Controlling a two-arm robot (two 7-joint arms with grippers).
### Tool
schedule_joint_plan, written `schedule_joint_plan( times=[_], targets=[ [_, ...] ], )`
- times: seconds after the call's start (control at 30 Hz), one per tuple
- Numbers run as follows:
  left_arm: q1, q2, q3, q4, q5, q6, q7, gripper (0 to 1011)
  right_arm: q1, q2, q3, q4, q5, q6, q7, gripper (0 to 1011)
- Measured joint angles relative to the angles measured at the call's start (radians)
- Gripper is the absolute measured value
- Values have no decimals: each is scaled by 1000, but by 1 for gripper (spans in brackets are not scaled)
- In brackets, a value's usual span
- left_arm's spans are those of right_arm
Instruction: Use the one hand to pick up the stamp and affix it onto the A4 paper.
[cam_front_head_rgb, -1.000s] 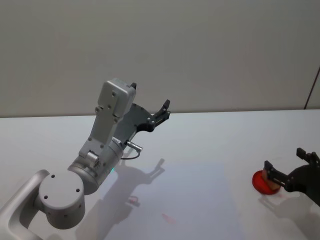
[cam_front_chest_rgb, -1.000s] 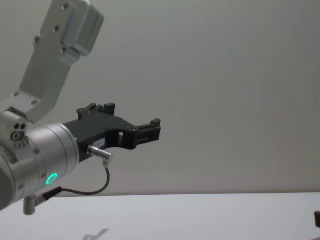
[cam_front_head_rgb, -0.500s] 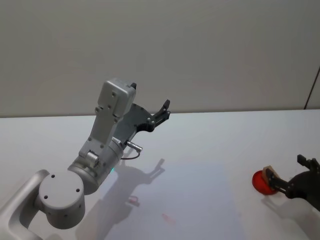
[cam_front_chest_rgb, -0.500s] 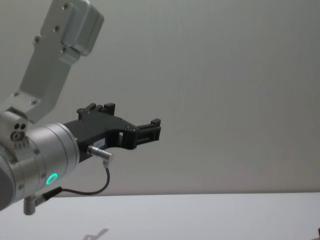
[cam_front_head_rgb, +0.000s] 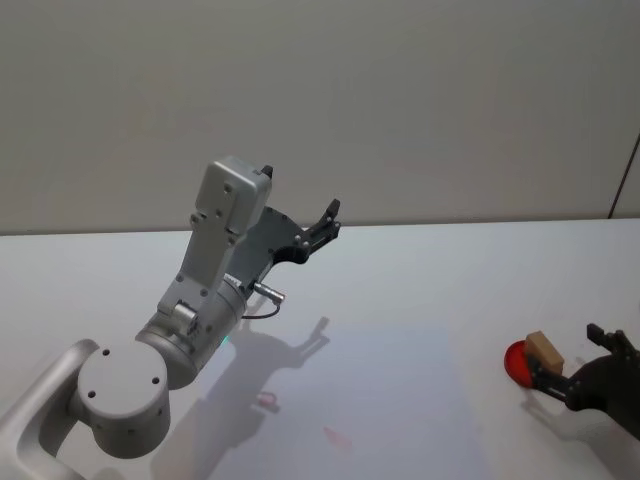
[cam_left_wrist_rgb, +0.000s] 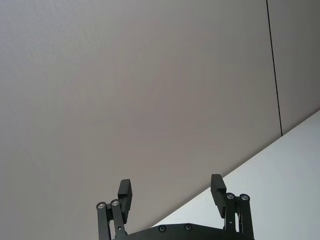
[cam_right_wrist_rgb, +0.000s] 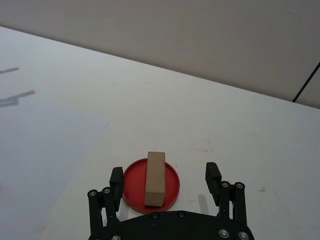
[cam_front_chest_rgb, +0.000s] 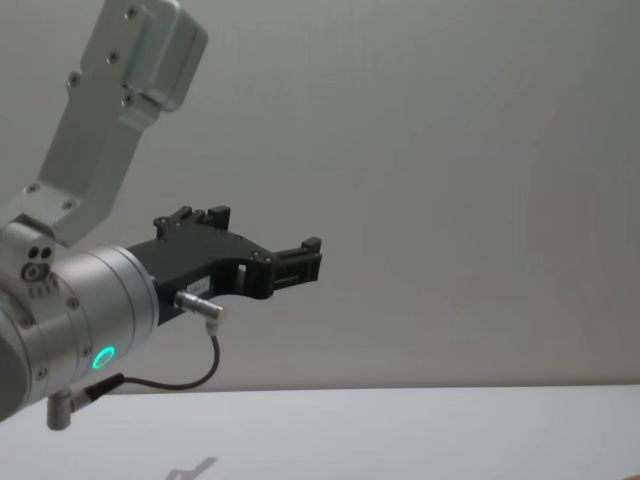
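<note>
**Stamp uncovered in red dish; right gripper coming down empty**

Stamp (cam_right_wrist_rgb: 155, 177) is sitting in the round red dish (cam_right_wrist_rgb: 131, 187), lying lengthwise across it with its far end reaching the rim. It is the dish's sole content. The dish is resting on the white table (cam_front_head_rgb: 420, 280), just beside the right edge of the A4 paper (cam_front_head_rgb: 400, 400).

You are seeing the right gripper (cam_front_head_rgb: 566, 356) lowering over the dish. A second ago its fingers were straddling the dish; now they are still astride it, spread wide and holding nothing. In the right wrist view the block is still lining up between the open fingers without touching either.

You are therefore looking at a stamp that is not being carried to the paper. Faint red flecks are showing at the paper's left side; whether they are impressions cannot be told.

Left gripper (cam_left_wrist_rgb: 171, 189) is idling raised over the table's left, fingers apart.
</note>
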Motion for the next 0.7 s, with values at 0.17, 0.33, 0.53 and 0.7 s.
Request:
schedule_joint_plan(
  times=[0.17, 0.33, 0.53, 0.7],
  targets=[
    [0, 0, 0, 0, 0, 0, 0, 1001, 0, -4, -3, 13, -2, 4, 3, 1001],
    [0, 0, 0, 0, 0, 0, 0, 1001, 0, -9, -4, 26, 0, 8, 3, 1001],
    [0, 0, 0, 0, 0, 0, 0, 1001, 1, -16, -5, 38, 17, 9, -3, 1001],
    [0, 0, 0, 0, 0, 0, 0, 1001, 3, -23, -4, 45, 41, 1, -9, 1001]
  ],
)
